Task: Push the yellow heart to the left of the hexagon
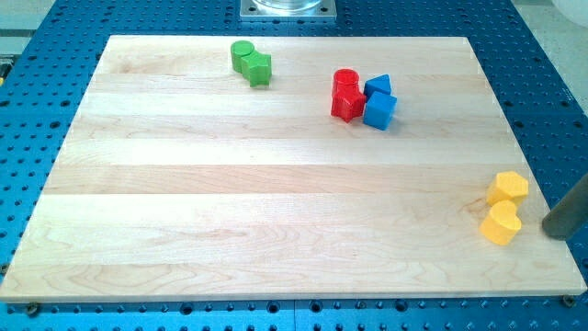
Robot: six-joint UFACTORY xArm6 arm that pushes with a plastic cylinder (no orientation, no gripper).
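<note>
The yellow heart [501, 223] lies near the board's right edge, low in the view. The yellow hexagon [507, 188] sits just above it, touching or nearly touching it. My rod comes in from the view's right edge. My tip [555, 231] stands to the right of the heart with a small gap between them, and a little below and to the right of the hexagon.
A green cylinder [243, 54] and a green star [259, 69] sit together at the view's top left of centre. A red cylinder [345, 81], red star [347, 103], blue triangle [378, 85] and blue cube [379, 110] cluster at top right of centre. The board's right edge [542, 175] is close.
</note>
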